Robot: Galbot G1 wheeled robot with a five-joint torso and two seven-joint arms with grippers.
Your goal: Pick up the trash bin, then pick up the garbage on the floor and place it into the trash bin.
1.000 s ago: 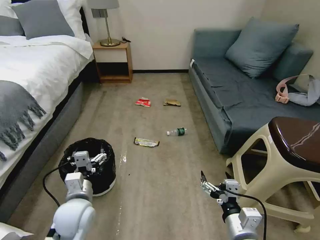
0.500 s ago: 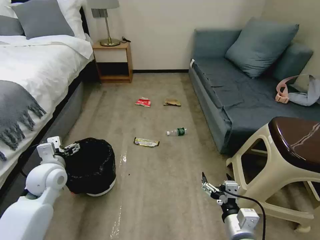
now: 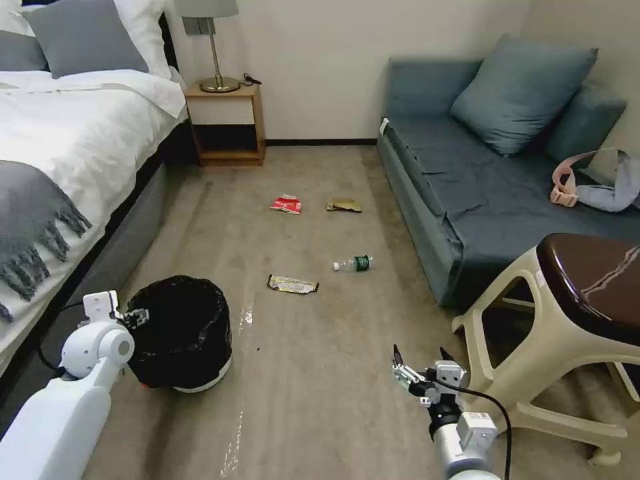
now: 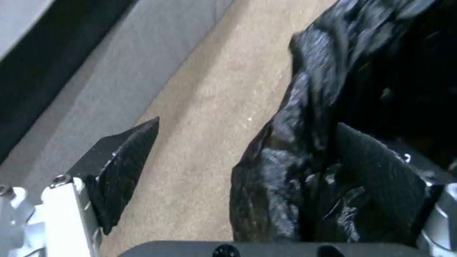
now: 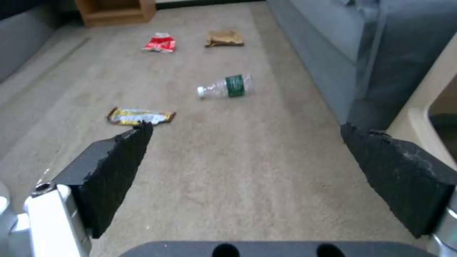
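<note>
trash bin (image 3: 180, 333) beside bed (image 3: 67, 167), garbage (image 3: 293, 285) ahead

Crinkly glossy black plastic bag (image 3: 179, 327), matt beige carpet (image 3: 313, 347), shiny gold wrapper (image 3: 293, 285), clear plastic bottle (image 3: 353, 264)

Open carpet (image 3: 320, 373) ahead, flanked by bed (image 3: 80, 173), sofa (image 3: 467, 200) and stool (image 3: 567, 320) at right

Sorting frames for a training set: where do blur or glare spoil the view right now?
Left wrist view: the trash bin bag is smeared with blur beside the open left claw. Right wrist view: floor and bottle slightly soft. Head view: sharp, with a pale glare streak on the floor by the bin.
</note>
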